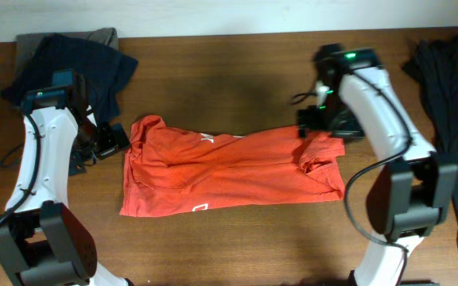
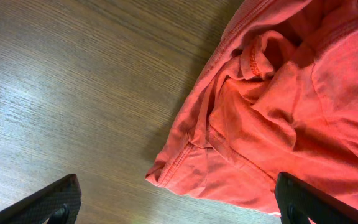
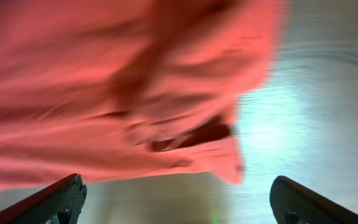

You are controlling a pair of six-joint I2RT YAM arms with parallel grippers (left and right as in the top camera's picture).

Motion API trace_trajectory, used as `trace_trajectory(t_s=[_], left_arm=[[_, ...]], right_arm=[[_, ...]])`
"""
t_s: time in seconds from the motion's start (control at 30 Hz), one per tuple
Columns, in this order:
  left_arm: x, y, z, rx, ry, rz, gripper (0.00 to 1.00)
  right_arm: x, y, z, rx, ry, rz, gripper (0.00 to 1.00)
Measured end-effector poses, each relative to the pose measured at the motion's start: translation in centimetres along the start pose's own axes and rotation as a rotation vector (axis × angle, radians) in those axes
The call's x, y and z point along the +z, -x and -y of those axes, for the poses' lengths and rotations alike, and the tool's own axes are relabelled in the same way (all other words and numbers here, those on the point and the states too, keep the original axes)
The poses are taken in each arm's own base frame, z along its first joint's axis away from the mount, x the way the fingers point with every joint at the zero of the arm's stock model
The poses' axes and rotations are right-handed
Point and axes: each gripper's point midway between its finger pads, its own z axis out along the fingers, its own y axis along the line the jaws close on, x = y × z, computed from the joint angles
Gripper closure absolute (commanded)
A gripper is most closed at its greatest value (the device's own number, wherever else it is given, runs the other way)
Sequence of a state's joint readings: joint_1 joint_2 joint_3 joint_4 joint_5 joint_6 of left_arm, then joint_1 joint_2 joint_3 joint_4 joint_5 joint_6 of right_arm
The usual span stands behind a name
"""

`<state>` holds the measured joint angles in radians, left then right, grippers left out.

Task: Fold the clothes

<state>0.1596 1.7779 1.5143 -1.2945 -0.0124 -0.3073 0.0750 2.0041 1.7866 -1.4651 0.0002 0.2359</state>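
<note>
A dark brown wooden tabletop [image 1: 237, 246] fills the overhead view, with a pale wall strip along its far edge. A red-orange short-sleeved cotton T-shirt [image 1: 229, 171] lies across the middle of the tabletop, gathered into a wide, wrinkled band that runs left to right. Small white marks [image 1: 201, 208] show near its front edge, and another scrap of white sits near its far edge. Its right end is bunched into a loose fold.

A heap of dark navy clothing [image 1: 70, 59] sits in the far left corner. A dark grey garment [image 1: 452, 103] drapes along the right edge.

The left gripper [image 1: 111, 141], on a white arm, sits just beside the shirt's left end, toward the far side. In the left wrist view its two black fingers [image 2: 48, 202] are spread wide at the bottom corners. Nothing sits between them; the shirt's crumpled, stitched edge lies on the wood below, toward the right.

The right gripper [image 1: 312, 123], on the other white arm, sits at the far right corner of the shirt. The right wrist view is blurred. Its fingers [image 3: 55, 199] are also spread wide and pinch nothing. Red-orange cloth fills the upper left of that view, with bare wood to the right and below.
</note>
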Motion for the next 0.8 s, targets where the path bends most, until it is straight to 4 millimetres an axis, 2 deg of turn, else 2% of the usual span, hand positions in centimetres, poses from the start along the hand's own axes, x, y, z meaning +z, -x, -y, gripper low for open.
trace_trajectory(t_s=[0.07, 0.17, 0.27, 0.37, 0.63, 0.8], left_arm=[[0.0, 0.0, 0.0, 0.000, 0.000, 0.000, 0.01], [0.0, 0.0, 0.0, 0.000, 0.000, 0.000, 0.01], [0.0, 0.0, 0.0, 0.000, 0.000, 0.000, 0.01], [0.0, 0.0, 0.0, 0.000, 0.001, 0.000, 0.01], [0.0, -0.1, 0.0, 0.000, 0.002, -0.003, 0.01], [0.0, -0.1, 0.0, 0.000, 0.002, -0.002, 0.01]], right_arm=[[0.2, 0.6, 2.9, 0.082, 0.015, -0.002, 0.00], [1.0, 1.0, 5.8, 0.150, 0.072, -0.012, 0.04], [2.5, 0.9, 7.1, 0.170, 0.157, -0.028, 0.16], [4.3, 1.2, 7.0, 0.149, 0.258, -0.011, 0.35], [9.3, 2.1, 4.9, 0.117, 0.489, 0.082, 0.36], [10.1, 2.3, 3.9, 0.102, 0.575, 0.127, 0.37]])
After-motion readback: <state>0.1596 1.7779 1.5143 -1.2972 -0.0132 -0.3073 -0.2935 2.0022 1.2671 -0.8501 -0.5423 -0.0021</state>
